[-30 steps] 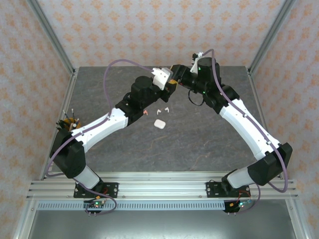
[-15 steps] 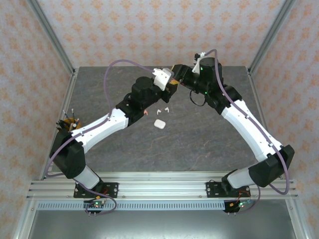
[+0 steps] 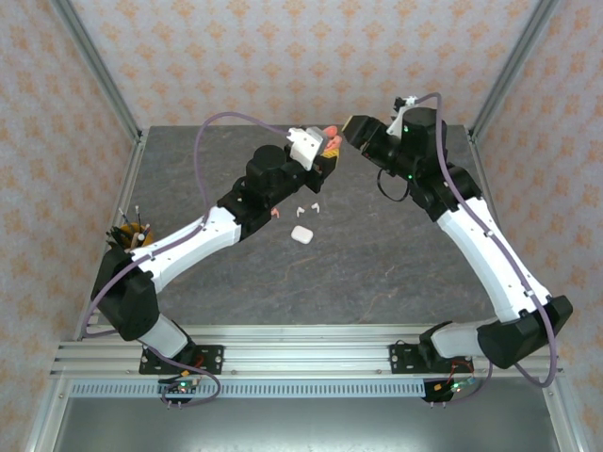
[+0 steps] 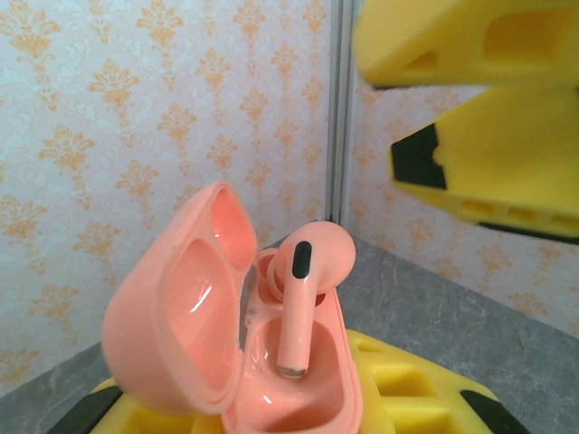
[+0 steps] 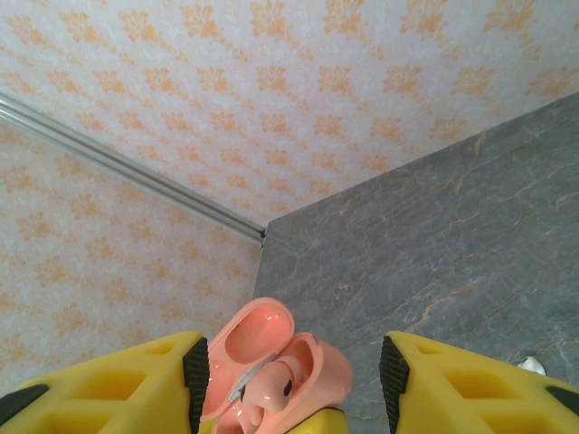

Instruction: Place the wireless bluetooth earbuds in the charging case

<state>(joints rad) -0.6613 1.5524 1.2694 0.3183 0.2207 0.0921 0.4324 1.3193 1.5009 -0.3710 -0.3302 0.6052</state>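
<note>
Jaws of the left gripper (image 3: pixel 325 156) are pressed onto the coral case (image 4: pixel 226 362), held lid-open above the table (image 3: pixel 377 273). One coral earbud (image 4: pixel 303 298) lies across it, stem outside its well, its head proud of the rim, seemingly not fully seated. The right gripper (image 3: pixel 350 124), spread and empty, hangs just right of the case, apart from it; a seating push would run down the stem well. The white earbuds (image 3: pixel 307 206) lie on the table.
</note>
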